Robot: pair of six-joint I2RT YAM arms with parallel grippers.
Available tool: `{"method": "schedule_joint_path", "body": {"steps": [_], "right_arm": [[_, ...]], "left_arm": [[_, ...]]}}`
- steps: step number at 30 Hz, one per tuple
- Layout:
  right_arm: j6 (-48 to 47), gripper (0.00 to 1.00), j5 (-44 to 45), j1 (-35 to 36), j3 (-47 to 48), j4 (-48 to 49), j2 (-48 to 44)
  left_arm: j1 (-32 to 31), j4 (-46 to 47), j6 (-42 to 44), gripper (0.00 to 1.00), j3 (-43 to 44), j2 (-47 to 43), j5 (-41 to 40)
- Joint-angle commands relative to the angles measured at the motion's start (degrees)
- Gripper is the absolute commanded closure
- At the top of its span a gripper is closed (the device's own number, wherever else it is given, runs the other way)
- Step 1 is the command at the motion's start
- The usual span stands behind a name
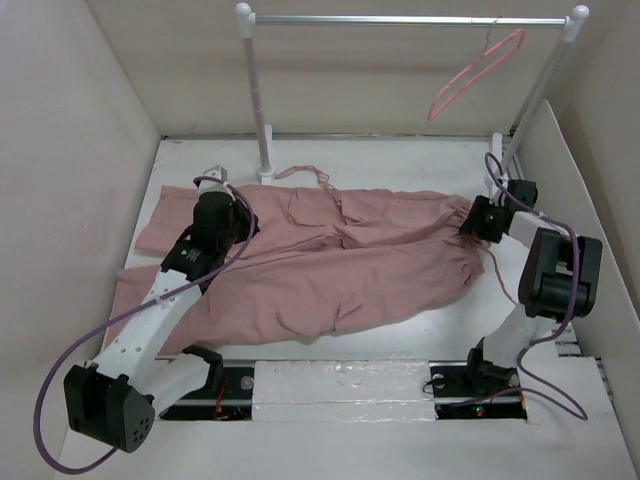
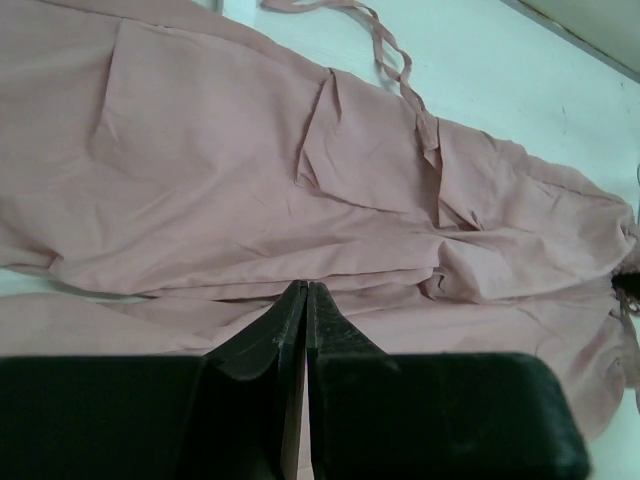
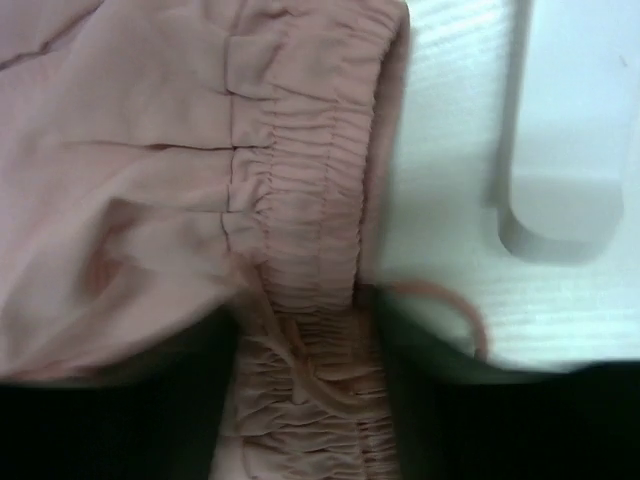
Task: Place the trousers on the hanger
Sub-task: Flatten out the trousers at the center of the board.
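The dusty-pink trousers [image 1: 330,265] lie spread flat across the white table. In the left wrist view the trousers [image 2: 220,170] fill most of the frame, with the thin drawstring [image 2: 385,50] trailing at the top. My left gripper [image 1: 215,215] hovers over their left part; its fingers [image 2: 305,290] are pressed together with nothing seen between them. My right gripper [image 1: 480,218] is at the right end of the trousers. Its jaws [image 3: 310,420] stand apart, with the gathered elastic band [image 3: 310,220] lying between them. The pink hanger [image 1: 475,75] hangs on the rail, top right.
A white-and-metal garment rail [image 1: 400,18] stands at the back, with posts at left [image 1: 258,110] and right [image 1: 530,100]; its white foot [image 3: 560,210] is just right of the elastic band. Pale walls close the table on three sides.
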Motion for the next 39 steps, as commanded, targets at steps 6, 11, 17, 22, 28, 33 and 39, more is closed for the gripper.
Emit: {"method": "schedule_joint_path", "body": {"steps": [6, 11, 17, 22, 28, 33, 39], "right_arm": [[1.2, 0.97, 1.5, -1.5, 2.9, 3.2, -2.7], [-0.2, 1.00, 5.3, -5.3, 10.5, -2.4, -3.5], [-1.4, 0.26, 8.4, -7.5, 14.1, -8.0, -2.2], [-1.6, 0.05, 6.6, -8.0, 11.2, -9.7, -9.0], [4.0, 0.15, 5.6, -9.6, -8.4, -9.2, -31.4], [6.8, 0.22, 3.3, -11.1, -25.9, -5.2, -41.3], [2.9, 0.18, -4.8, -13.1, -22.7, -3.9, -28.7]], "left_arm": [[-0.1, 2.1, 4.6, 1.00, -2.0, -1.9, 6.5], [-0.1, 1.7, 3.9, 1.00, -3.7, -0.8, 9.6], [-0.1, 0.0, 2.9, 0.92, -3.4, -0.3, 8.1], [-0.1, -2.8, 2.6, 0.46, -2.1, 0.0, 4.1], [-0.1, -8.3, -1.2, 0.05, -2.7, -0.5, -0.5], [6.8, -16.3, -8.1, 0.29, -3.5, -3.7, 1.1], [13.2, -28.8, -18.6, 0.52, -1.3, -6.6, -3.2]]}}
